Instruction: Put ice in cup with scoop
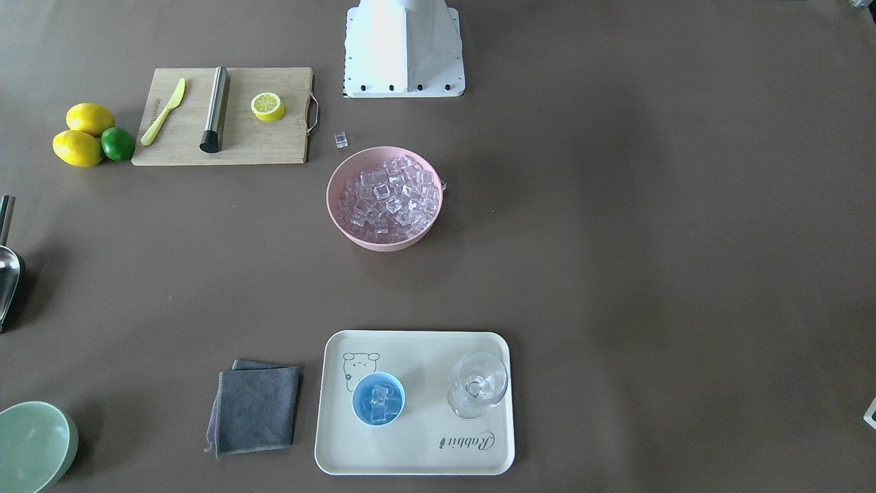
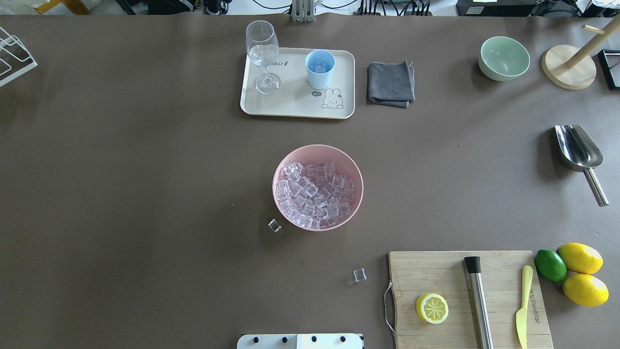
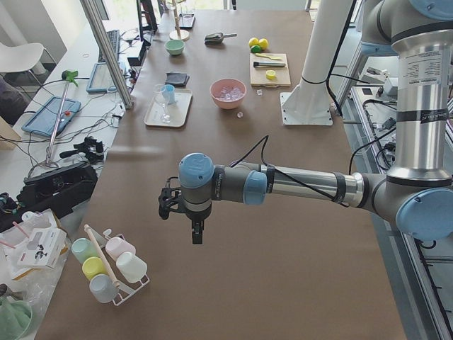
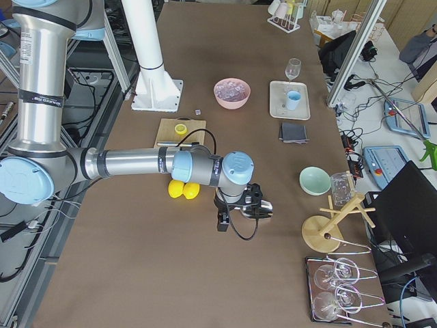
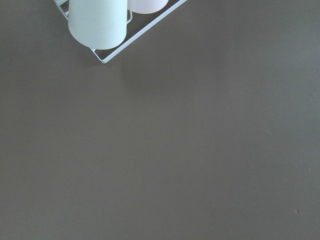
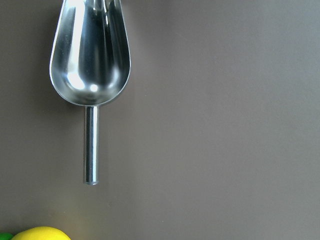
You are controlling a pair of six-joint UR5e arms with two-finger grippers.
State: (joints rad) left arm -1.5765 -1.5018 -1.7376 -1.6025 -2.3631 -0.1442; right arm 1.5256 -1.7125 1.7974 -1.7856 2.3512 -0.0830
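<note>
Ice [image 2: 317, 196], a heap of small clear glassy cubes, fills the round pink bowl [image 2: 317, 146], and a few more cubes lie in the small light-blue handleless cup [image 2: 319, 77], which stands beyond that bowl on the cream tray [image 2: 290, 104]. Well off to the robot's right of the bowl, the shiny stainless-steel scoop [image 2: 579, 150] lies alone on the bench under the right claw [image 4: 258, 205]; the left claw [image 3: 167, 203] hangs far to the bowl's other side, and I cannot tell how far either is open. For a clean pickup the fingers should probably close squarely across the straight handle [image 6: 91, 145] near its middle, keeping the trough level.
</note>
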